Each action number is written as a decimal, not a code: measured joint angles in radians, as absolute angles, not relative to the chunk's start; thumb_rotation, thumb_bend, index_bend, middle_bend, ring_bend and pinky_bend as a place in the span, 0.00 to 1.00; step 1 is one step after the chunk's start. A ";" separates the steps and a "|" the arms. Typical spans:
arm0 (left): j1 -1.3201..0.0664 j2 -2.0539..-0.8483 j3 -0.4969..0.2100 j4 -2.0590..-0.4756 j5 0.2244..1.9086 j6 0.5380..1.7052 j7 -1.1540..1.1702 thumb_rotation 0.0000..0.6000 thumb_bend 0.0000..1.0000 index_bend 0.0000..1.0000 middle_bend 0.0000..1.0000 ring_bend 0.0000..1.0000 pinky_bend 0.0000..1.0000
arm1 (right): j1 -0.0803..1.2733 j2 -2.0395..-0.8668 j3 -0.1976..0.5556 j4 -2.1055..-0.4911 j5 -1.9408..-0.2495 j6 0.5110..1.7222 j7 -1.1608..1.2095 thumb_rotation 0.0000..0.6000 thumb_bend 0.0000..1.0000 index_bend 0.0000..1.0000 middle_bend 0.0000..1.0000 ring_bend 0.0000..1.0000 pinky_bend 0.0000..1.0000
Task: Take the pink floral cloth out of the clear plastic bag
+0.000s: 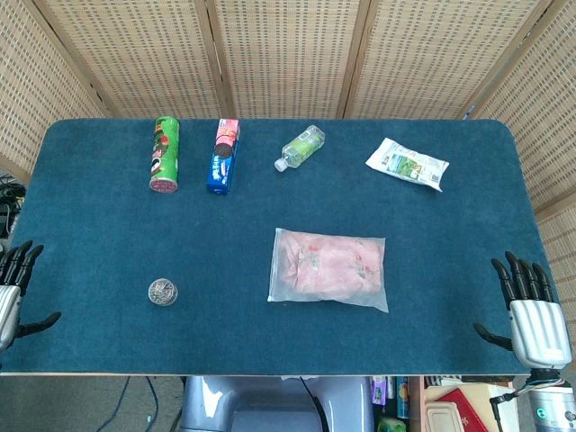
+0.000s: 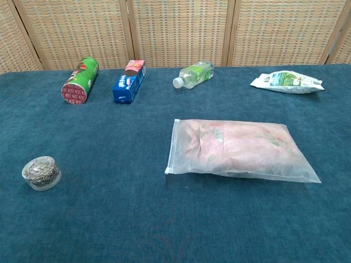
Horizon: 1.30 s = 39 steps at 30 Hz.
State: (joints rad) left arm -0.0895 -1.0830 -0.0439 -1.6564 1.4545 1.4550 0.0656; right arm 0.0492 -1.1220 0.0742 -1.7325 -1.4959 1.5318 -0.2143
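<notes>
The clear plastic bag lies flat on the blue table, right of centre, with its zip edge to the left. Inside it the folded pink floral cloth shows through the plastic. My left hand is at the table's front left corner, fingers spread and holding nothing. At the front right corner my right hand is likewise spread and empty. Both hands are far from the bag. The chest view shows neither hand.
Along the far edge lie a green chip can, a blue cookie box, a small green bottle and a white snack packet. A small round clear tub sits front left.
</notes>
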 measured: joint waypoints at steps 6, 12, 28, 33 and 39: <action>-0.088 -1.087 -0.040 -1.664 1.461 1.460 0.083 1.00 0.10 0.00 0.00 0.00 0.00 | 0.046 -1.119 0.069 -1.725 -1.508 1.537 -0.202 1.00 0.00 0.00 0.00 0.00 0.00; -0.079 -1.084 -0.038 -1.664 1.460 1.473 0.076 1.00 0.10 0.00 0.00 0.00 0.00 | 0.048 -1.118 0.063 -1.727 -1.521 1.531 -0.194 1.00 0.00 0.00 0.00 0.00 0.00; -0.087 -1.089 -0.060 -1.664 1.407 1.453 0.110 1.00 0.10 0.00 0.00 0.00 0.00 | 0.308 -1.146 0.146 -1.831 -1.405 1.147 -0.194 1.00 0.00 0.00 0.00 0.00 0.00; -0.095 -1.105 -0.066 -1.656 1.382 1.437 0.139 1.00 0.10 0.00 0.00 0.00 0.00 | 0.427 -1.218 0.206 -1.854 -1.194 1.038 -0.305 1.00 0.00 0.00 0.00 0.00 0.00; -0.105 -1.118 -0.072 -1.647 1.365 1.423 0.160 1.00 0.10 0.00 0.00 0.00 0.00 | 0.565 -1.323 0.247 -1.841 -0.928 0.959 -0.452 1.00 0.00 0.00 0.00 0.00 0.00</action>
State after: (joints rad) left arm -0.1052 -1.1183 -0.0720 -1.6469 1.3654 1.4227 0.1595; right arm 0.5648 -1.3226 0.2467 -1.8411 -0.9283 0.9592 -0.4516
